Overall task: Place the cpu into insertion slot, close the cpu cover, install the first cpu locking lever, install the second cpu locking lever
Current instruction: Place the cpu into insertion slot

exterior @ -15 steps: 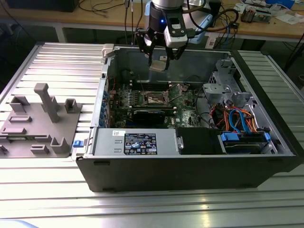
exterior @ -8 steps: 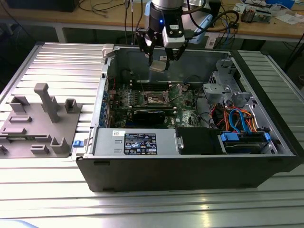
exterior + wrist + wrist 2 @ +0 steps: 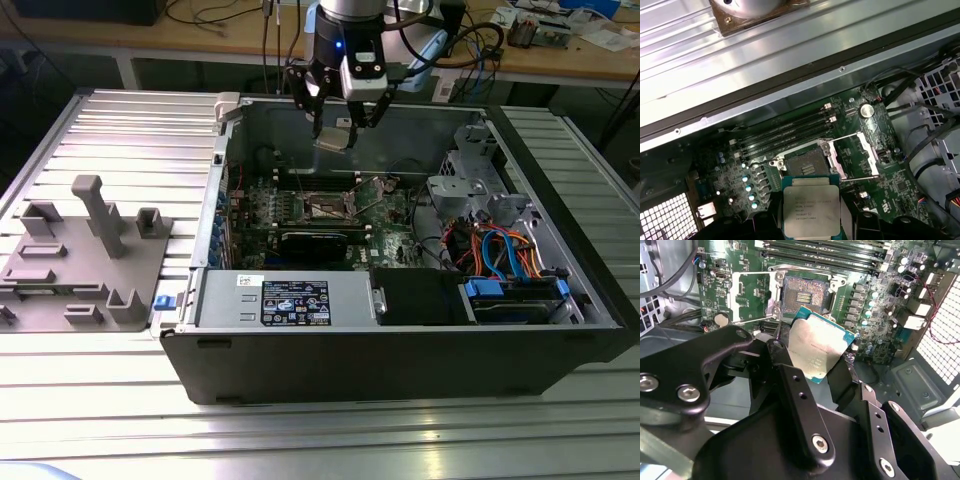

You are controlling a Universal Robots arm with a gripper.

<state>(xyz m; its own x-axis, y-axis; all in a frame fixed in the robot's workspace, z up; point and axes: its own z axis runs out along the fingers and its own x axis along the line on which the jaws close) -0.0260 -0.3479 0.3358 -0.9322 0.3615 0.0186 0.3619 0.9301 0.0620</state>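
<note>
My gripper (image 3: 340,122) hangs inside the open computer case (image 3: 400,350), above the green motherboard, shut on the cpu (image 3: 333,139). In both wrist views the cpu (image 3: 816,351) (image 3: 811,206) is a flat square chip with a dull silver top, pinched at two opposite edges between black fingers (image 3: 779,354). The insertion slot (image 3: 805,294) (image 3: 803,165) lies bare just beyond the chip, its brownish contact field showing; in the exterior view the insertion slot (image 3: 328,207) sits below the gripper. The cpu cover (image 3: 752,296) (image 3: 856,150) stands swung open beside the slot. A thin locking lever (image 3: 860,177) sticks out by the cover.
Memory slots (image 3: 785,132) run behind the socket. A black card (image 3: 315,243) lies in front of it, then the power supply (image 3: 290,300). A drive cage with orange and blue cables (image 3: 500,255) fills the exterior view's right. A grey fixture tray (image 3: 80,250) sits outside the case.
</note>
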